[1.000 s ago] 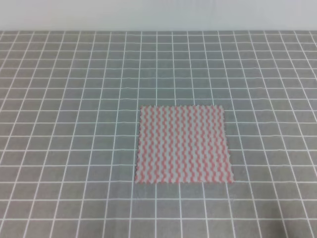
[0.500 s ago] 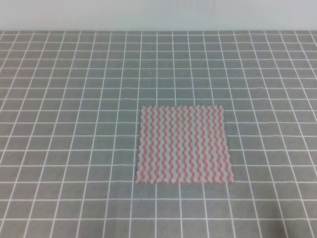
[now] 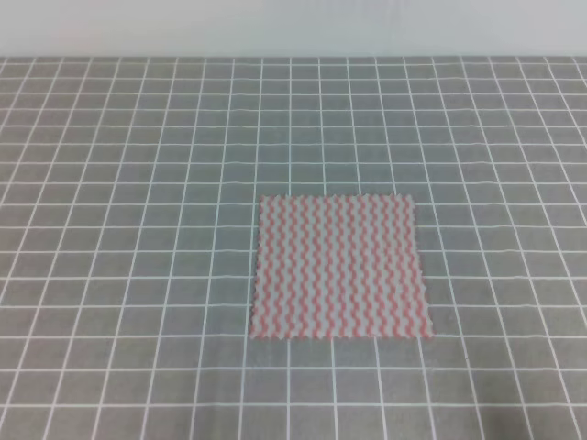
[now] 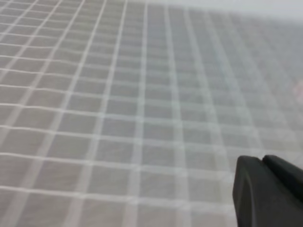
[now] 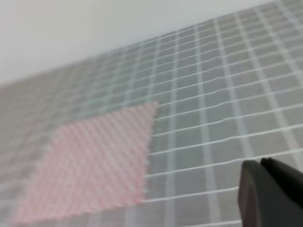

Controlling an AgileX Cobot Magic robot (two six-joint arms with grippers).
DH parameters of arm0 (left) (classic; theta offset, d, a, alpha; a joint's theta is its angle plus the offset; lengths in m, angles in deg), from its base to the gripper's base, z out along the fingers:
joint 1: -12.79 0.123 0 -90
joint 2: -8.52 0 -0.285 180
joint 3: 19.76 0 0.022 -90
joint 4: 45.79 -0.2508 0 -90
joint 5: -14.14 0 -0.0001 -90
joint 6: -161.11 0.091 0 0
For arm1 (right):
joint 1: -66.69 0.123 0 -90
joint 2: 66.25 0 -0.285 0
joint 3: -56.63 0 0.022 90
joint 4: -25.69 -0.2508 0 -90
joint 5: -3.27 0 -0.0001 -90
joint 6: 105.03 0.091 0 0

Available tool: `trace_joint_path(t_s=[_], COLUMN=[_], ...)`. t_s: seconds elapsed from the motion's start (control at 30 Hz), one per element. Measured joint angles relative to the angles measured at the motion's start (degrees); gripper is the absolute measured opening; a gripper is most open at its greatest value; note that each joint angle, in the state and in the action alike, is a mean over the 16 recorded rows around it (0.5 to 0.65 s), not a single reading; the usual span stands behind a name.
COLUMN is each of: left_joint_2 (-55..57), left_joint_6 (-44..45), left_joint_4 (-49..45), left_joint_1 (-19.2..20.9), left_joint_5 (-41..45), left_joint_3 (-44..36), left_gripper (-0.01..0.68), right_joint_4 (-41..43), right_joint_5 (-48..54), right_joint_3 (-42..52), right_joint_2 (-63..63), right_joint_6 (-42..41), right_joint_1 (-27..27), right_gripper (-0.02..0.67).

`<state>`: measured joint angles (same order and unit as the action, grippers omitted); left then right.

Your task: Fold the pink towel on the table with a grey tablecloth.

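The pink towel [image 3: 341,266] lies flat and unfolded on the table with a grey tablecloth [image 3: 138,183], a little right of the middle in the high view. No gripper shows in that view. In the right wrist view the pink towel [image 5: 90,165] is at the lower left, and a dark piece of my right gripper [image 5: 270,194] fills the lower right corner, apart from the cloth. The left wrist view holds grey gridded tablecloth [image 4: 118,109], a bit of the pink towel at the right edge and a dark piece of my left gripper [image 4: 267,194] in the lower right corner. Neither wrist view shows how the jaws stand.
A pale wall [image 3: 293,26] runs along the table's far edge. The gridded cloth stretches out on every side of the towel.
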<state>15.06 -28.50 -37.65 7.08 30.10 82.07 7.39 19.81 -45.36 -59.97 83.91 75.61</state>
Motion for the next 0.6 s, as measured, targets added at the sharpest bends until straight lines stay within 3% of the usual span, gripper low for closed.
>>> trace_joint_path(t_s=[0.37, 0.6], left_joint_2=[0.1, 0.3], left_joint_6=[-6.7, -7.0], left_joint_4=[23.6, 26.0], left_joint_1=[0.0, 0.0], left_joint_5=[-13.3, -18.4], left_joint_3=[0.1, 0.1], left_gripper=[0.000, 0.000], right_joint_4=[-29.2, -33.7], right_joint_5=[-3.8, -8.8], right_joint_3=[0.1, 0.2], right_joint_2=[0.5, 0.6], right_joint_6=[0.1, 0.1], right_joint_1=[0.0, 0.0], right_gripper=[-0.018, -0.017])
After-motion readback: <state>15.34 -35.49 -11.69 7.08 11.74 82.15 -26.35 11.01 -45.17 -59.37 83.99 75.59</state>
